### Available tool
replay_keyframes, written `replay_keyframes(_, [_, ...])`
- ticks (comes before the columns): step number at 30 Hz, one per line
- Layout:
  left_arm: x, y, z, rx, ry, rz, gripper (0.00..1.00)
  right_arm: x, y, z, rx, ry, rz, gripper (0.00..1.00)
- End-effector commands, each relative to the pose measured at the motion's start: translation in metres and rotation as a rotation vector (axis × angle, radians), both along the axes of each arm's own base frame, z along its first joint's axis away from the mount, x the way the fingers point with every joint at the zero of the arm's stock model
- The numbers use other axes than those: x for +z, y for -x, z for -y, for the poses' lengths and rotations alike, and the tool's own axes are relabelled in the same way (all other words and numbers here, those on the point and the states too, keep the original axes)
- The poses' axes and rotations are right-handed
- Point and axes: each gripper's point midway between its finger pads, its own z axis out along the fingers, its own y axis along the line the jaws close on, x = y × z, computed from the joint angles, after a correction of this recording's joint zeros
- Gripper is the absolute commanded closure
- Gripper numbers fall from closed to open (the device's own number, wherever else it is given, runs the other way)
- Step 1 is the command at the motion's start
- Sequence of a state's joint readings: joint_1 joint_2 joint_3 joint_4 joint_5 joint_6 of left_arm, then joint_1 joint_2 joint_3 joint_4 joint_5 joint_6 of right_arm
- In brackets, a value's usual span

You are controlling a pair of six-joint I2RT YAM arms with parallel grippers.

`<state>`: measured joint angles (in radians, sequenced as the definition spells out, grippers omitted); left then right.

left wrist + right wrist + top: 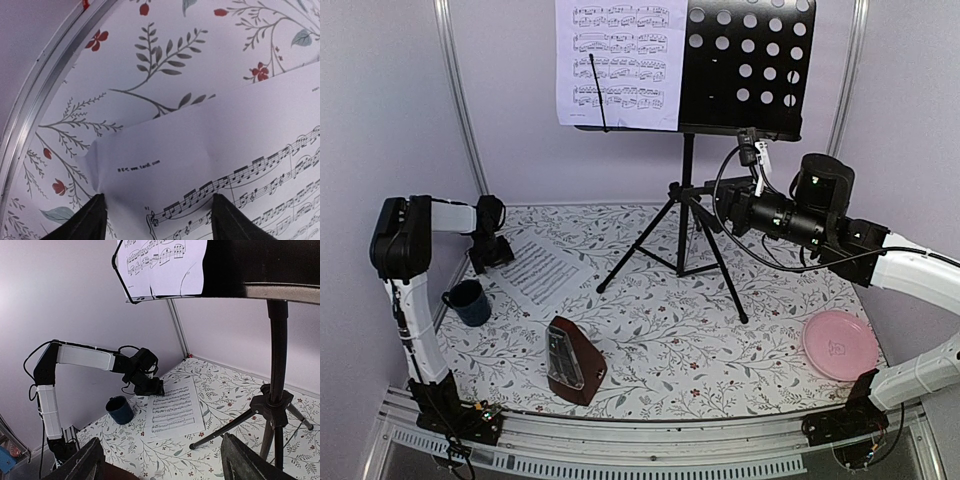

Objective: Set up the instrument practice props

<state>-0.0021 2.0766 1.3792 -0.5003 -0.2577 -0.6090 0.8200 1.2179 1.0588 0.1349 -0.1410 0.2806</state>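
The black music stand (pixel 750 70) rises at the back centre, with one sheet of music (pixel 618 60) on the left half of its desk. A second sheet (pixel 535 272) lies flat on the table at the left. My left gripper (pixel 157 220) is down on that sheet's (pixel 225 145) left corner, jaws apart, one fingertip (pixel 87 220) at the buckled paper edge and the other on the print. The dark-red metronome (pixel 570 362) stands near the front. My right gripper (pixel 165 465) hovers open and empty beside the stand's pole (pixel 277 350).
A dark blue mug (pixel 470 302) sits just in front of the left gripper, close to the flat sheet. A pink plate (pixel 840 344) lies front right. The tripod's legs (pixel 640 250) spread across the table's middle. A metal frame rail (pixel 35 100) borders the left edge.
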Motion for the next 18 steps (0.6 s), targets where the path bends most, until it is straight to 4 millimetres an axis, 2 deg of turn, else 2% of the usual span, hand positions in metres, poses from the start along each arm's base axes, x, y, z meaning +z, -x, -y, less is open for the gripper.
replay_keyframes(1, [-0.036, 0.014, 0.01, -0.026, 0.045, -0.085, 0.31, 0.01, 0.003, 0.006, -0.019, -0.022, 0.024, 0.19])
replay_keyframes(5, [-0.033, 0.011, 0.012, -0.032, 0.053, -0.071, 0.38, 0.011, 0.003, 0.006, -0.018, -0.022, 0.029, 0.19])
replay_keyframes(8, [-0.023, 0.007, 0.013, -0.043, 0.058, -0.034, 0.46, 0.012, 0.003, 0.007, -0.021, -0.022, 0.03, 0.19])
replay_keyframes(15, [0.016, -0.007, 0.019, -0.086, 0.078, 0.094, 0.67, 0.012, 0.003, 0.007, -0.017, -0.022, 0.031, 0.19])
replay_keyframes(18, [0.036, -0.01, 0.018, -0.087, 0.073, 0.137, 0.72, 0.011, 0.004, 0.006, -0.013, -0.021, 0.029, 0.19])
